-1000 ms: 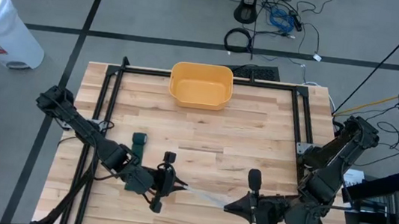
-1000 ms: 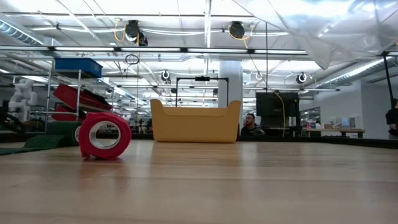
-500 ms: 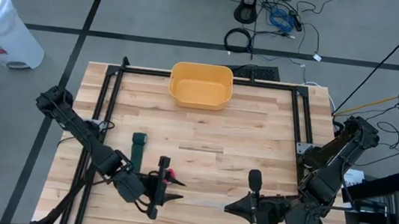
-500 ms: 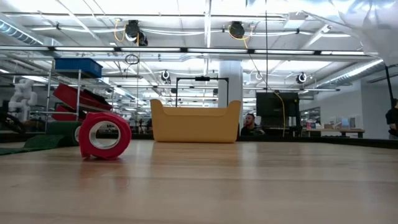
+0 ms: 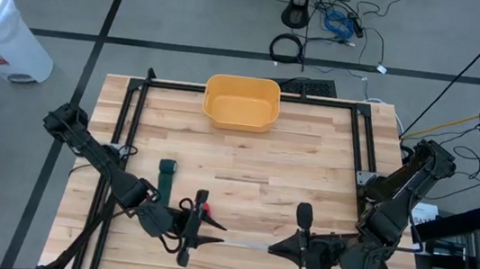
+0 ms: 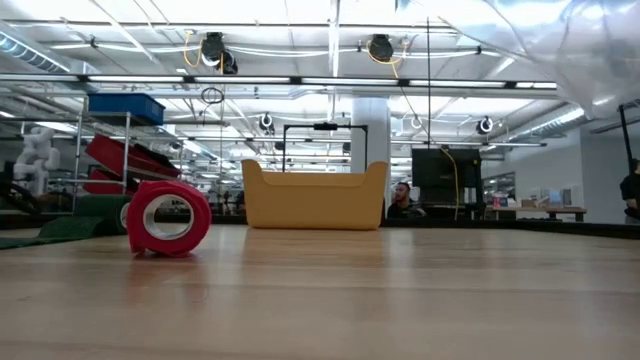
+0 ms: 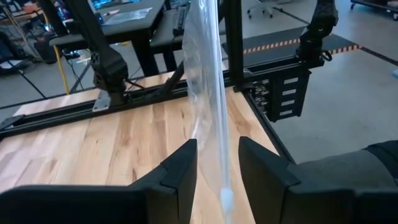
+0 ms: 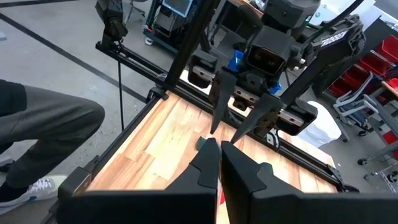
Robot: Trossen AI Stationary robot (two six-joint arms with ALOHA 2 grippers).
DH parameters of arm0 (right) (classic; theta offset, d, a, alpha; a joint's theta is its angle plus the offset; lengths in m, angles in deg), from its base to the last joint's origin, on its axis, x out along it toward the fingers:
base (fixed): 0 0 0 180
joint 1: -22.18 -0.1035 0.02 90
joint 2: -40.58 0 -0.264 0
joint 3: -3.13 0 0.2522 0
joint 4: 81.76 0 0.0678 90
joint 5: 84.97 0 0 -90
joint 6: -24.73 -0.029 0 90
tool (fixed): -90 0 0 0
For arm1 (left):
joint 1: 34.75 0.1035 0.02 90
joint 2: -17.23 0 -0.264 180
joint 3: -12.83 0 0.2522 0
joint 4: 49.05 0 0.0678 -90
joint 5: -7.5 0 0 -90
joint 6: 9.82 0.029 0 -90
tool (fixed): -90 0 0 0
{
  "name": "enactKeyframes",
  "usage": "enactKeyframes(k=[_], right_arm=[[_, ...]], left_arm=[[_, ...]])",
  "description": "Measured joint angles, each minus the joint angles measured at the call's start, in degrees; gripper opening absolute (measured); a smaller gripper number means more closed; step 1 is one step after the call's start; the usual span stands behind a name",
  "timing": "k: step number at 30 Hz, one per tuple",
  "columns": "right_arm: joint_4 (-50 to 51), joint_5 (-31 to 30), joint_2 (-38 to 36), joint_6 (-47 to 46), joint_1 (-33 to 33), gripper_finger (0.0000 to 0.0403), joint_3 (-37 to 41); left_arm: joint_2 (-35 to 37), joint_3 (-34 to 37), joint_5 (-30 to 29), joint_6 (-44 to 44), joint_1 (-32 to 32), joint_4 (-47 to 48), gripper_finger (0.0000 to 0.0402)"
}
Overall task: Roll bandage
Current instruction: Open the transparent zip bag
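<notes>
A clear plastic zip bag, seen edge-on from above, is stretched above the table's near part between my two grippers; it also shows in the left wrist view as a clear bag with a zip edge. My left gripper (image 5: 211, 233) is open, its fingers (image 7: 180, 168) standing on either side of the bag; whether they touch it I cannot tell. My right gripper (image 5: 274, 246) is shut on the bag. A red roll (image 6: 168, 217) stands on its edge on the table by the left gripper. A green bandage (image 5: 166, 173) lies flat farther left. My right gripper pinches the bag's right end (image 5: 267, 245) between its two shut fingers. The fingers come nearly level from the table's right side. The bag is lifted clear of the table and runs on toward the left gripper.
A yellow bin (image 5: 241, 101) stands at the middle of the table's far edge. A black frame (image 5: 133, 122) runs along the table's left, far and right sides. Bare wood lies between the bin and the grippers.
My left gripper has opened, letting go of the bag it pinched a second ago, has drawn back a little toward the table's near left, and has tipped its fingers upward. The bag stays held at its right end.
</notes>
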Motion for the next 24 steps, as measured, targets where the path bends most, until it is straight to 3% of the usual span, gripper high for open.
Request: enactKeyframes(k=[9,13,18,24], right_arm=[[0.1,7.7,0.6,2.8,0.9,0.0,0.0],[0.3,8.5,0.7,3.7,1.1,0.0,0.0],[0.3,15.8,1.3,11.1,1.2,0.0,0.0],[0.4,16.3,2.5,14.3,1.4,0.0,0.0]], left_arm=[[0.0,0.0,0.4,-1.2,0.9,-3.9,0.0122],[0.0,0.0,5.6,-1.7,0.6,-4.5,0.0122],[-0.6,0.0,8.4,-1.6,0.3,-6.1,0.0122],[-3.6,-0.1,9.8,-1.6,0.9,-11.2,0.0122]])
